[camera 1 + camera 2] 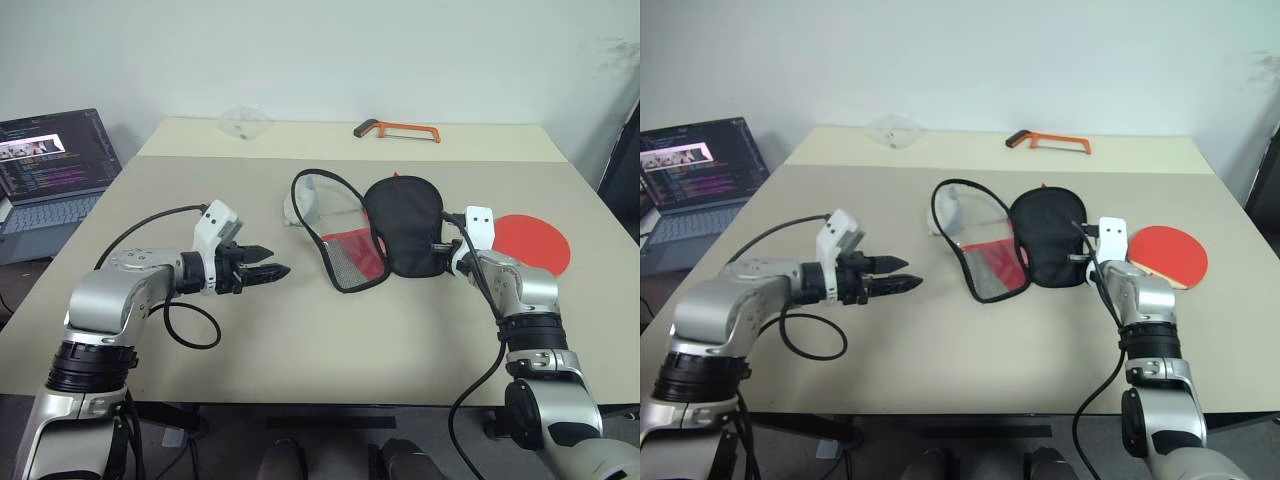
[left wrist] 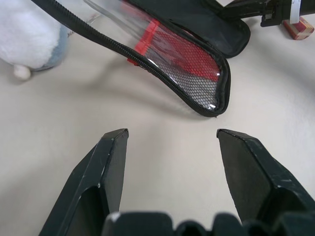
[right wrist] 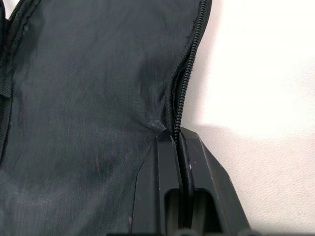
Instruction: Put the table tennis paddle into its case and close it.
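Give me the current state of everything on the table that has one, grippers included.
Soft black-and-red zip case: unzipped, flaps spread flat on the table.
Red-faced table tennis paddle: outside the case, flat on the table.
Left gripper: open, empty, above the table.
Right gripper: shut on the case's zipper edge.
Laptop: lid open, screen lit.
Orange-framed hacksaw: lying flat at the far edge.

No text, label or number can be read; the laptop (image 1: pixel 55 170) screen's lines are too small.
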{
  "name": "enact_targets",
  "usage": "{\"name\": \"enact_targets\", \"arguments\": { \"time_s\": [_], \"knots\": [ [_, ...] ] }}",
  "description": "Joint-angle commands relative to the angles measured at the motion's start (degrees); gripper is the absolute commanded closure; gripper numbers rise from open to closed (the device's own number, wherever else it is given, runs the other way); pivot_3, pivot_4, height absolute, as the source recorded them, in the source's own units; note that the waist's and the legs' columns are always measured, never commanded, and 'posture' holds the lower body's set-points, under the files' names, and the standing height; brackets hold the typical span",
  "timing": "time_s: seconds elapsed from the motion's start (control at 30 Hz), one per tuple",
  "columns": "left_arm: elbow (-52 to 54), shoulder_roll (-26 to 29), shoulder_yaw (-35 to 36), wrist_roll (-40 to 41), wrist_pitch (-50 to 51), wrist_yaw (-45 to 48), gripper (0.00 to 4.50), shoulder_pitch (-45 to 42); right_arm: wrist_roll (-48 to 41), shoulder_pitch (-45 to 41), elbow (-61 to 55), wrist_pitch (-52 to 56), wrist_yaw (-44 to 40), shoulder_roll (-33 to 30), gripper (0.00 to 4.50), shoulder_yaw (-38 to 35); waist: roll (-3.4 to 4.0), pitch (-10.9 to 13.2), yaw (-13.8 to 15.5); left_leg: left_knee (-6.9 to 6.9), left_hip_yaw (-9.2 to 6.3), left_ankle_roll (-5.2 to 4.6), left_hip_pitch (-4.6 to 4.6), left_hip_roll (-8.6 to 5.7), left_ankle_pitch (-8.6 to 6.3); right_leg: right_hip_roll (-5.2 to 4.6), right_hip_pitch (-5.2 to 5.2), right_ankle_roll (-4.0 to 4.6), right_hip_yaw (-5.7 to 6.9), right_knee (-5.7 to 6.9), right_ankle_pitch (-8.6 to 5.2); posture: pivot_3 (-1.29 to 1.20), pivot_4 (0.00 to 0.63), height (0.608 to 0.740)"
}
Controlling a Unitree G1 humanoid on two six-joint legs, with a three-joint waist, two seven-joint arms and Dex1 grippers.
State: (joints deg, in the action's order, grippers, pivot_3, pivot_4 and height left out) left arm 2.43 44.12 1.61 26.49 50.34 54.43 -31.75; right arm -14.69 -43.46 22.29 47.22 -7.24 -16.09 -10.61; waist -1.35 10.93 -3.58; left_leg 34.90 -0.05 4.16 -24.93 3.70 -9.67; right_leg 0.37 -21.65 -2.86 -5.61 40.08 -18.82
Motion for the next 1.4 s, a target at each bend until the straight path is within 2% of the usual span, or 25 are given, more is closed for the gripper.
{"name": "enact_targets", "arguments": {
  "time_s": [0.03,0.1,0.2,0.33,0.53,0.57,0.67,0.73,0.87,1.03,1.17,1.37,1.4],
  "knots": [
    [0.3,0.3,0.3,-0.2,-1.5,0.1,1.36,-1.5,0.6,-0.2,-1.3,-0.9,-1.6,-1.3,4.48,0.7,0.00,0.0,0.0,0.00,0.00,0.00,0.00,0.00,0.00,0.00,0.00,0.00,0.00,0.00,0.00,0.00,0.150,0.740],
    [0.1,0.4,0.3,-0.2,-1.7,0.2,1.36,-1.5,0.4,0.0,-3.6,-0.4,-3.4,-1.4,4.48,2.2,0.00,0.0,0.0,0.00,0.00,0.00,0.00,0.00,0.00,0.00,0.00,0.00,0.00,0.00,0.00,0.00,0.150,0.740],
    [-0.2,0.6,0.4,-0.1,-1.9,0.4,1.36,-1.6,0.1,0.2,-6.3,0.8,-3.8,-1.7,3.80,2.3,0.00,0.0,0.0,-0.01,0.00,0.00,0.00,0.01,0.00,0.00,-0.02,0.00,-0.01,0.00,0.00,0.00,0.150,0.740],
    [-0.8,1.1,-0.1,-0.4,-2.6,1.4,1.36,-2.1,-0.1,0.2,-11.0,4.2,-3.7,-3.1,2.45,2.0,0.00,0.0,0.1,-0.02,0.01,0.00,-0.03,0.00,0.00,0.00,-0.04,0.00,-0.02,-0.02,0.00,0.00,0.150,0.740],
    [-1.9,2.9,0.7,-0.1,-5.3,5.0,1.36,-2.7,-0.8,2.6,-22.5,11.7,-2.2,-6.8,0.18,-1.6,0.00,0.0,0.3,-0.04,0.01,0.00,-0.07,0.00,0.00,0.00,-0.08,0.00,-0.01,-0.04,0.00,0.00,0.150,0.740],
    [-2.1,3.1,1.2,0.4,-6.3,6.0,1.36,-2.7,0.3,3.4,-24.5,13.3,-0.6,-7.8,0.04,-2.7,0.00,0.0,0.3,-0.04,0.01,0.00,-0.08,0.00,0.00,0.00,-0.08,0.00,-0.01,-0.04,0.00,0.00,0.150,0.740],
    [-2.2,3.1,2.0,1.4,-8.6,8.2,1.36,-2.7,4.9,5.7,-28.2,17.3,7.0,-9.1,0.04,-7.0,0.00,0.0,0.3,-0.04,0.01,0.00,-0.12,0.00,-0.01,-0.01,-0.10,0.00,-0.01,-0.07,0.00,0.00,0.150,0.740],
    [-2.5,2.5,1.7,1.4,-9.1,8.6,1.36,-3.1,7.0,6.8,-29.6,20.2,12.1,-6.9,0.04,-10.5,-0.01,0.0,0.4,-0.04,0.01,0.00,-0.13,0.00,-0.01,-0.01,-0.11,0.00,-0.01,-0.08,0.00,0.00,0.150,0.740],
    [-3.1,1.3,0.3,1.0,-9.5,8.9,1.36,-3.8,8.9,7.2,-30.3,23.6,16.8,-2.7,0.04,-13.8,-0.01,0.0,0.0,-0.04,0.04,0.00,-0.12,0.00,0.00,0.00,-0.12,0.00,-0.05,-0.04,0.00,0.00,0.150,0.740],
    [-3.6,0.5,-0.6,0.5,-9.4,9.2,1.36,-4.6,9.3,7.1,-32.9,27.7,18.3,1.9,0.04,-14.6,-0.01,0.0,-0.2,-0.05,0.07,-0.01,-0.12,0.01,0.00,0.02,-0.18,0.02,-0.10,-0.01,0.01,0.00,0.150,0.740],
    [-3.7,0.6,-1.1,0.3,-9.4,9.2,1.36,-4.7,12.0,7.6,-30.7,29.8,21.0,3.4,0.04,-14.0,-0.01,0.0,-0.1,-0.06,0.07,-0.01,-0.16,0.00,0.00,0.01,-0.18,0.02,-0.09,-0.06,0.00,0.00,0.150,0.740],
    [-3.2,0.5,-1.0,0.5,-9.0,9.1,1.36,-4.8,13.2,6.5,-25.4,26.0,23.4,5.6,0.04,-16.0,-0.06,0.0,0.0,-0.05,0.06,-0.01,-0.15,0.01,0.00,0.01,-0.19,0.02,-0.08,-0.05,0.01,0.00,0.150,0.740],
    [-3.0,0.6,-0.9,0.6,-8.8,9.1,1.36,-4.7,13.3,6.3,-24.5,25.1,23.6,5.5,0.42,-15.9,-0.08,0.0,0.0,-0.03,0.06,-0.01,-0.14,0.01,0.00,0.01,-0.17,0.01,-0.08,-0.05,0.02,0.00,0.150,0.740]
  ]
}}
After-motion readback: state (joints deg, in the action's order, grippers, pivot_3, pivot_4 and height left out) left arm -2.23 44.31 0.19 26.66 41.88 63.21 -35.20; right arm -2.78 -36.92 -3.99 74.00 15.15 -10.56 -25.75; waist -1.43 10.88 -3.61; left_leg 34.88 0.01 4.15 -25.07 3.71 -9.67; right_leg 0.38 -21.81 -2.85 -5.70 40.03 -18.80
